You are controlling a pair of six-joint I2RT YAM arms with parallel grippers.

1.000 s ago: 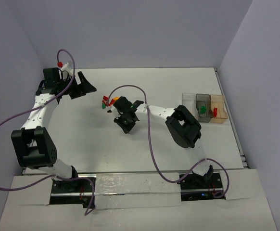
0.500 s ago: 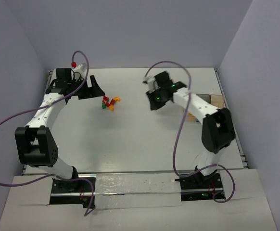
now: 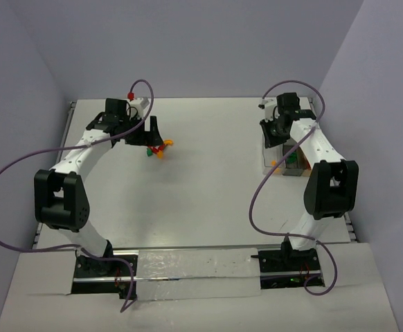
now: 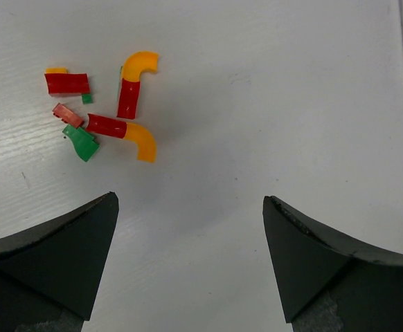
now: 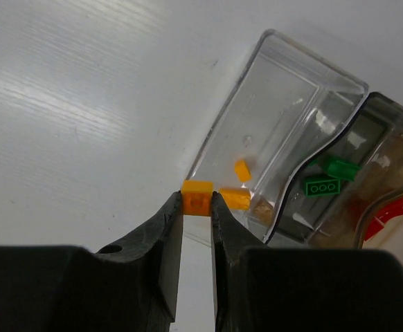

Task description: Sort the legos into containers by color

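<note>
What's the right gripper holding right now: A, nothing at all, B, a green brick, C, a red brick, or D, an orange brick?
D: in the right wrist view the right gripper is closed on an orange brick, pinched between its fingertips.

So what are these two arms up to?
Colour sorting. The right gripper pinches an orange brick at the clear bins, where sorted pieces already lie, with orange, green and red in separate compartments. The left gripper hovers open near the loose bricks on the table.
</note>
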